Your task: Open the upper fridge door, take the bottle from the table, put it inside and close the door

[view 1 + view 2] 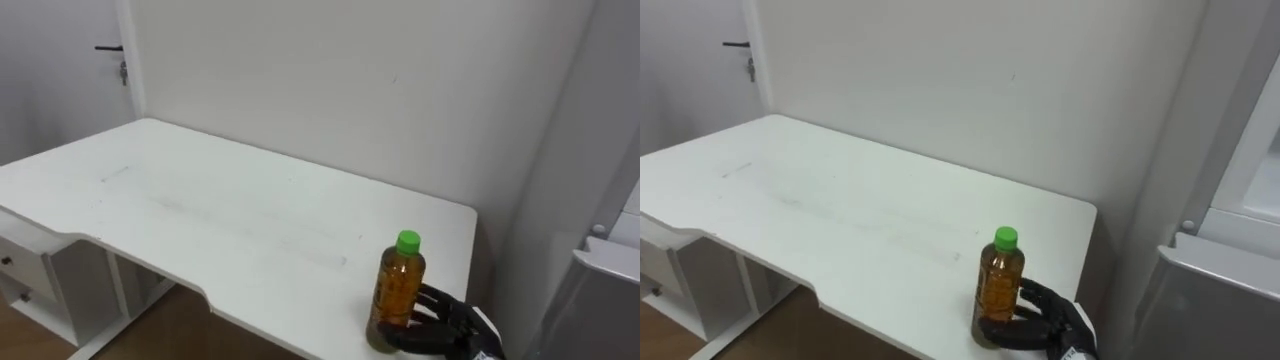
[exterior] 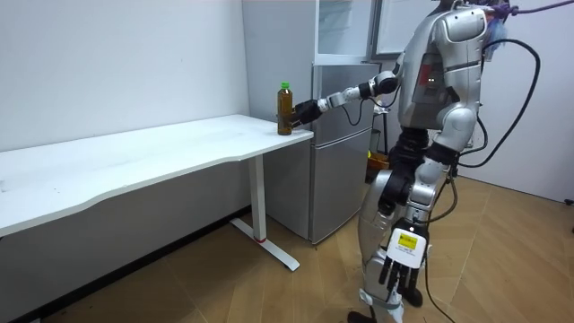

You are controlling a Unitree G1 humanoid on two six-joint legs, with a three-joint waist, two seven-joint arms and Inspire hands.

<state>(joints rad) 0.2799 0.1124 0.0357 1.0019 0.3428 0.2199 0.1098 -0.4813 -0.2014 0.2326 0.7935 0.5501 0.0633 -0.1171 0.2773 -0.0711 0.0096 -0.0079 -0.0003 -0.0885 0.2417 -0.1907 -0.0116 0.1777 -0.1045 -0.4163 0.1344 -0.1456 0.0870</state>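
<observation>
Right hand (image 1: 1040,318), dark-fingered and reaching in from the lower right, has its fingers and thumb curled round the lower part of the amber plastic bottle with a green screw cap (image 1: 999,283), which stands upright at the near right corner of the white rectangular table (image 1: 200,215). Its base seems to rest on the tabletop, so the step in hand looks like the grasp itself, with the lift not yet made; the task is at its early stage. In the room view the robot stands upright on the wooden floor in front of the tall grey-and-white fridge (image 2: 341,161), which is just beside the table's right end, with its right arm stretched out to the bottle. Its left hand (image 2: 401,269) hangs idle by its leg, fingers relaxed. The next move likely calls for a firm enough hold to raise the bottle straight up without tipping it, since the grip sits low and the tall body could lean. The bottle must then swing right toward the fridge's upper part. The upper door is already open, as the room view shows. The free left hand does not have to open it.
</observation>
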